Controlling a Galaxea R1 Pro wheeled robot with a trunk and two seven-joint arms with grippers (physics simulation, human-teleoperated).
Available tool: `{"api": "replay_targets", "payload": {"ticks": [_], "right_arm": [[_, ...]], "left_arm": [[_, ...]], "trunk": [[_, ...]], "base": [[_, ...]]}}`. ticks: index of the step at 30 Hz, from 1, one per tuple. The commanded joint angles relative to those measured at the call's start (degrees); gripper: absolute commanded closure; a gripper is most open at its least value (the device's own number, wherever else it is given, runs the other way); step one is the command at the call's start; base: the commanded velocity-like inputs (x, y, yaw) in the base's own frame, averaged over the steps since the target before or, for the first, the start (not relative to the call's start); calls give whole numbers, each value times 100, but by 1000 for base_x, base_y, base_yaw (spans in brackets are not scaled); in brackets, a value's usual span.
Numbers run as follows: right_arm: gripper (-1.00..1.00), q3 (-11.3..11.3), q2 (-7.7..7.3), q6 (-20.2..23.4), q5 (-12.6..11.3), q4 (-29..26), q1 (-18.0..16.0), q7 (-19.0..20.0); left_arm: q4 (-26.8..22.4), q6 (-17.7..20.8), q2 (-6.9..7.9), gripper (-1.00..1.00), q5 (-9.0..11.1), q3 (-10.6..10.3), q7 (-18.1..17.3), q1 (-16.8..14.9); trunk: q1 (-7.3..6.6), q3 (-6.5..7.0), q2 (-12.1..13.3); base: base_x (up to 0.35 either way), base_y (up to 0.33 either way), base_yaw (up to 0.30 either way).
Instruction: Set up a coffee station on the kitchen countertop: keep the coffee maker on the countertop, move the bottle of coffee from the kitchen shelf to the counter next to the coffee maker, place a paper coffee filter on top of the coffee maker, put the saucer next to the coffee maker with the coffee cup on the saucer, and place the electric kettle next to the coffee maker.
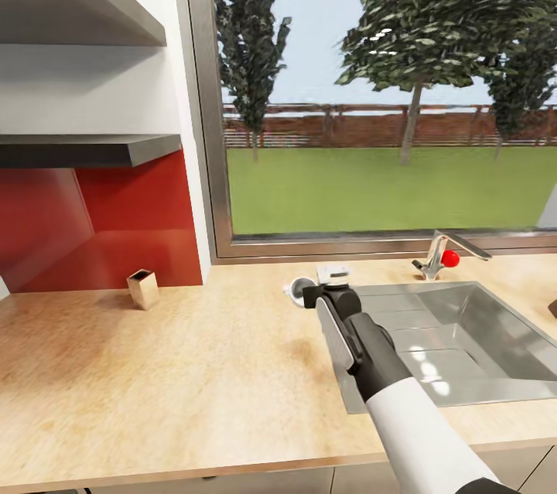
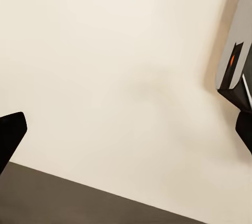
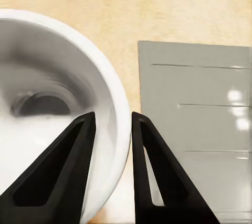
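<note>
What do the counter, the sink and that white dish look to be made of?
The counter looks like pale wood or a wood-look laminate: matte, with faint grain. The sink looks like brushed steel: grey with soft glints. The white dish seems glazed ceramic, smooth and glossy; the right tool straddles its rim.

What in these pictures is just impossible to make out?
- Head view: the white cup is partly hidden behind the right gripper.
- Right wrist view: cup cut off by the edge; grip on its rim unclear.
- Left wrist view: left gripper is open, but only its fingertips enter the frame.
</note>
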Motion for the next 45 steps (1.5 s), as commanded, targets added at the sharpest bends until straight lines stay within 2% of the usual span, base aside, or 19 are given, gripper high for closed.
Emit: {"api": "replay_targets", "payload": {"ticks": [1,20,40,42,45], "right_arm": [[100,9,0,84,-63,-80,-2,-43],[100,4,0,213,-55,-252,-2,-43],[100,2,0,213,-55,-251,-2,-43],[100,-1,0,213,-55,-251,-2,-43],[100,-3,0,213,-55,-251,-2,-43]], "left_arm": [[-11,-2,-3,-100,6,34,4,6],[-11,3,-22,-100,6,40,9,6],[-84,-85,-26,-100,16,51,2,5],[-143,-243,-24,-100,20,45,-27,5],[-212,-941,-17,-100,19,30,-105,5]], "trunk": [[2,-1,-3],[2,1,-3],[2,94,-3],[2,103,-3],[2,117,-3]], "base": [[0,0,0],[-31,-15,-4],[-20,-256,-211],[0,-272,-244],[0,-272,-244]]}}
